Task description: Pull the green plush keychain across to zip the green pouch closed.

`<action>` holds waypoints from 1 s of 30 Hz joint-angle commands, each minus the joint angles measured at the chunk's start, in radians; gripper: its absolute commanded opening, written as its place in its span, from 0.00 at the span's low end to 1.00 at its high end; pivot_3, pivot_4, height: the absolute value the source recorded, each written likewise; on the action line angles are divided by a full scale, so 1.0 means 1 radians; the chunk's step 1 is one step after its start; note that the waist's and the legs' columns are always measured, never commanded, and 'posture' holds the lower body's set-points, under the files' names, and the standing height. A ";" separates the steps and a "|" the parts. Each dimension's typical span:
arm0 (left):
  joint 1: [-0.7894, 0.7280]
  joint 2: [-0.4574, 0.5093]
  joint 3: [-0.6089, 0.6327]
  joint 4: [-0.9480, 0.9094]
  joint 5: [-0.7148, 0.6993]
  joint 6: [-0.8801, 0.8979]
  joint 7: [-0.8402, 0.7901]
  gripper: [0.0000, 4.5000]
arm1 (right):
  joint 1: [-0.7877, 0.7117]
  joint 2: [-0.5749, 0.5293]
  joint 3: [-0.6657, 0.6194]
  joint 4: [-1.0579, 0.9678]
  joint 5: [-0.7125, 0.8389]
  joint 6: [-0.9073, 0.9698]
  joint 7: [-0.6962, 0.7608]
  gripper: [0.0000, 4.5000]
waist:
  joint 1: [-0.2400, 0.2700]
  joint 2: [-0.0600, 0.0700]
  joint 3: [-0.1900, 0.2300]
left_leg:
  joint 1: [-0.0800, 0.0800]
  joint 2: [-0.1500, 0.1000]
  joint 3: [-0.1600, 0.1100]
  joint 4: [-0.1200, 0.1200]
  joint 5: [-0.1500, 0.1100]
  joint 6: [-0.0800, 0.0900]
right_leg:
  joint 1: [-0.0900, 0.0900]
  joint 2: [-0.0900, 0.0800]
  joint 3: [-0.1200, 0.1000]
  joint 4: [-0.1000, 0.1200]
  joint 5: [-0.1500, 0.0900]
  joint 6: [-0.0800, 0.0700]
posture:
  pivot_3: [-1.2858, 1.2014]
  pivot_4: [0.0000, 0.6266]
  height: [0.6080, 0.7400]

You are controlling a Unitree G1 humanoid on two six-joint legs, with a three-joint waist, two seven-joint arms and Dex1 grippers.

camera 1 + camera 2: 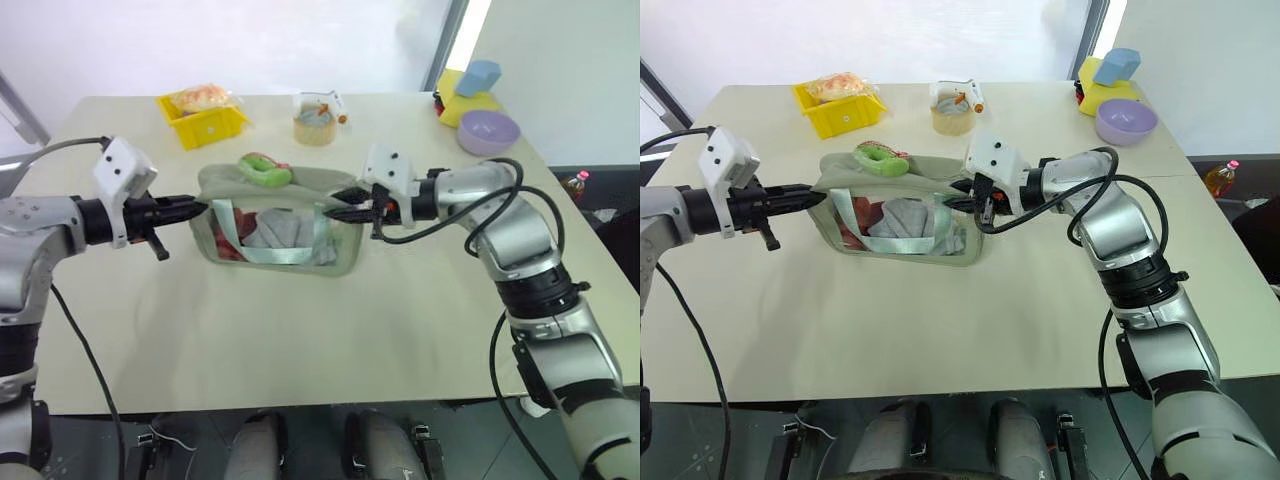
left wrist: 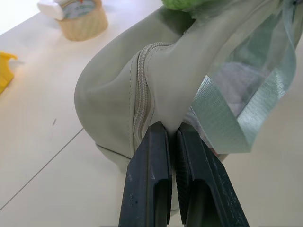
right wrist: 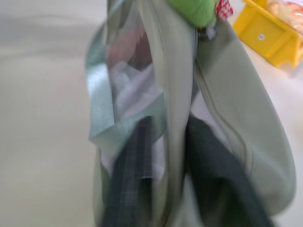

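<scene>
While right gripper [image 3: 165, 189] blurs, spread, left gripper [image 2: 173, 137] pinches green pouch [image 2: 113, 94]

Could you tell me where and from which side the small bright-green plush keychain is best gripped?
Grip the small bright-green plush keychain across its soft body, coming from above: it lies exposed on top of the pale sage-green zip pouch, probably easiest for the right gripper, since the left gripper is pinching the pouch's end.
</scene>
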 commanded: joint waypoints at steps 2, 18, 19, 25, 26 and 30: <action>0.015 0.016 0.012 -0.042 -0.019 0.000 -0.016 0.00 | -0.082 0.013 -0.053 -0.028 0.050 -0.015 0.014 0.60 | 0.000 0.000 0.000 | 0.000 0.000 0.000 0.000 0.000 0.000 | 0.000 0.000 0.000 0.000 0.000 0.000 | 0.52 0.24 0.99; 0.009 0.018 0.016 -0.065 -0.029 0.019 0.004 0.00 | -0.157 0.231 0.049 0.128 -0.015 -0.116 -0.068 0.60 | -0.001 0.000 0.000 | 0.000 0.000 0.000 0.000 0.000 0.000 | 0.000 0.000 0.000 0.000 0.000 0.000 | 0.52 0.24 0.99; 0.012 0.019 0.020 -0.067 -0.030 0.022 0.007 0.00 | -0.160 0.231 0.045 0.132 -0.013 -0.114 -0.063 0.54 | -0.001 0.000 0.000 | 0.000 0.000 0.000 0.000 0.000 0.000 | 0.000 0.000 0.000 0.000 0.000 0.000 | 0.52 0.24 0.99; 0.034 0.012 0.029 -0.083 -0.034 0.030 0.020 0.00 | -0.177 0.224 0.005 0.136 0.020 -0.071 -0.054 0.01 | -0.001 0.000 0.000 | 0.000 0.000 -0.001 0.000 0.000 0.000 | 0.000 0.000 0.000 0.000 0.000 0.000 | 0.52 0.24 0.99; 0.033 0.010 0.027 -0.082 -0.035 0.030 0.023 0.00 | -0.182 0.224 -0.011 0.129 0.039 -0.040 -0.054 0.01 | -0.001 0.000 0.000 | 0.000 0.000 -0.001 0.000 0.000 0.000 | 0.000 0.000 0.000 0.000 0.000 0.000 | 0.52 0.24 0.99; 0.025 0.004 0.020 -0.074 -0.035 0.029 0.029 0.00 | -0.210 0.217 -0.123 0.112 0.152 0.163 -0.092 0.01 | 0.000 0.000 0.000 | 0.000 0.000 -0.001 0.000 0.000 0.000 | 0.000 0.000 0.000 0.000 0.000 0.000 | 0.52 0.24 0.99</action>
